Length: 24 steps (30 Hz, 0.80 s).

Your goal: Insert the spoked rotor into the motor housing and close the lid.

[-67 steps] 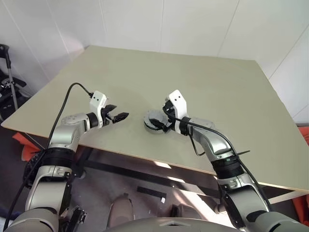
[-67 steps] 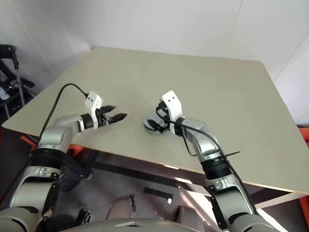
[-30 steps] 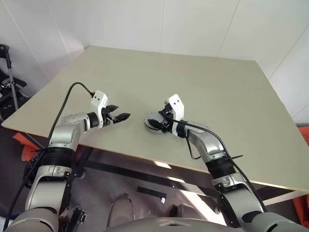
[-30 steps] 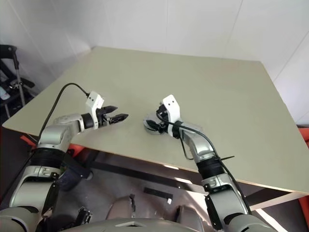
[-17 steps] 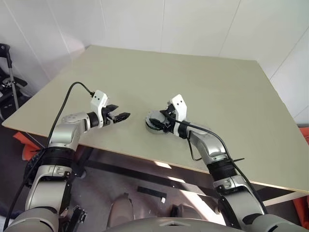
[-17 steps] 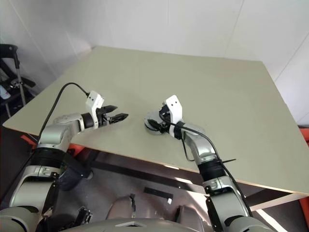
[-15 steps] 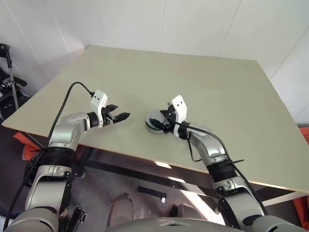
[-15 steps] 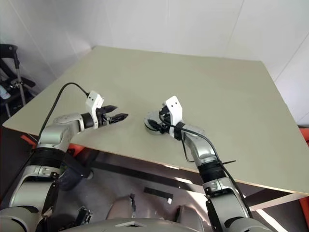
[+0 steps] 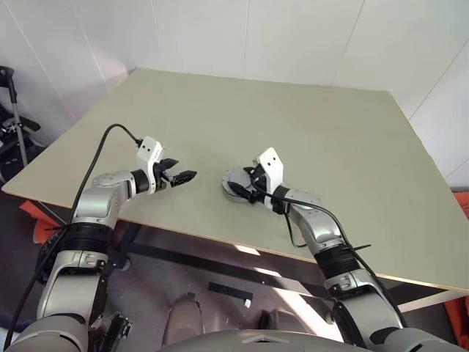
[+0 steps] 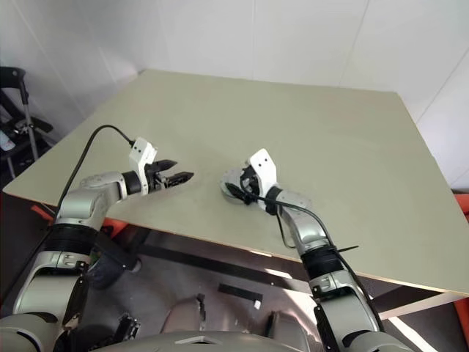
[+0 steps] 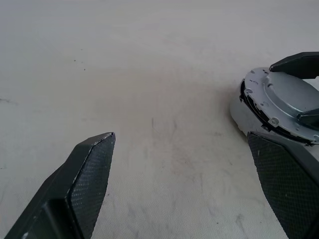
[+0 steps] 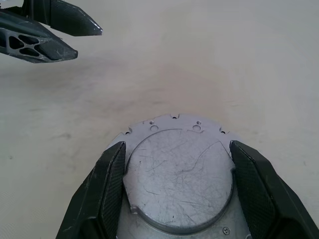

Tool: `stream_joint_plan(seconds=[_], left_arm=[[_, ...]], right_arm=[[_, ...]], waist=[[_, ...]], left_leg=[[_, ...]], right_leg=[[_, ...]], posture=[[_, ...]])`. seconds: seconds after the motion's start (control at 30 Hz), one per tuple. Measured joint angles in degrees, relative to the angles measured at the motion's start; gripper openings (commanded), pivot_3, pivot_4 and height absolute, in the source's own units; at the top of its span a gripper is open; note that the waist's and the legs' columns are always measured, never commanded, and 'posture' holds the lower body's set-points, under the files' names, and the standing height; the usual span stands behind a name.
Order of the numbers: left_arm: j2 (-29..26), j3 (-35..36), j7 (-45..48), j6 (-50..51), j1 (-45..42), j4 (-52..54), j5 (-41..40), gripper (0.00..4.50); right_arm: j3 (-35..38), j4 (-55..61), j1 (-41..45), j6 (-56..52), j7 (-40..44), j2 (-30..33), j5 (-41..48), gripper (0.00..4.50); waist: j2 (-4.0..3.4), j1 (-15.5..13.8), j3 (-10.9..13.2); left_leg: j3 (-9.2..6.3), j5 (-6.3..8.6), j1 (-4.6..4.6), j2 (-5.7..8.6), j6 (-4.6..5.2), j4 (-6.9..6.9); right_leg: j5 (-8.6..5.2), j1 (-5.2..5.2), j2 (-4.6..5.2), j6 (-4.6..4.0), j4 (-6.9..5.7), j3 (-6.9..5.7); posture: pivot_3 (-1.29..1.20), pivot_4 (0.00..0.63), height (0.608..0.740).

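A round silvery motor stack sits near the table's front middle. Its top is the lid, a flat scratched disc with small holes round its edge. Beneath the lid shows the pale grey wall of the motor housing, with a dark band between the two. The spoked rotor is hidden. My right gripper is shut on the lid, one black finger against each side. My left gripper hovers open and holds nothing, a hand's width to the left of the stack.
The beige table stretches far behind and to both sides of the stack, and its front edge runs just below the grippers. A black wheeled frame stands off the table's left side by the white wall.
My right wrist has tipped a little over the stack and its elbow has shifted slightly right, and the gripper has closed on the lid. The left arm has stayed still.
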<state>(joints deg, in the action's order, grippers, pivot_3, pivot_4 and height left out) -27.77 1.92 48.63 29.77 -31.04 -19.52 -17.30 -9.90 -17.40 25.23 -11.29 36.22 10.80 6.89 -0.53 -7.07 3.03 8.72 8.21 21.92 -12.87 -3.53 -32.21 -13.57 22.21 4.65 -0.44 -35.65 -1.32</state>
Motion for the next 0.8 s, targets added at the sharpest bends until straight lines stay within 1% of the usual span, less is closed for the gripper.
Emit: stream_joint_plan(seconds=[0.17,0.8], left_arm=[[-0.01,0.01,-0.16,-0.04,0.01,0.00,0.00,4.50],[-0.01,0.01,-0.36,-0.34,0.30,0.02,-0.02,4.50]], right_arm=[[-0.25,0.15,-0.07,-0.01,0.92,0.63,-0.08,3.20],[-0.40,-0.79,0.36,0.42,-0.76,-0.37,-1.53,3.20]], waist=[[0.00,0.00,0.00],[0.00,0.14,0.00]], left_leg=[[0.00,0.03,0.00,0.00,0.05,0.00],[0.00,0.04,-0.04,0.00,0.06,0.00]], right_leg=[[0.00,-0.01,0.00,0.00,0.02,0.00],[0.00,-0.03,0.00,0.00,0.02,0.01]], posture=[[0.00,0.000,0.740],[0.00,0.000,0.740]])
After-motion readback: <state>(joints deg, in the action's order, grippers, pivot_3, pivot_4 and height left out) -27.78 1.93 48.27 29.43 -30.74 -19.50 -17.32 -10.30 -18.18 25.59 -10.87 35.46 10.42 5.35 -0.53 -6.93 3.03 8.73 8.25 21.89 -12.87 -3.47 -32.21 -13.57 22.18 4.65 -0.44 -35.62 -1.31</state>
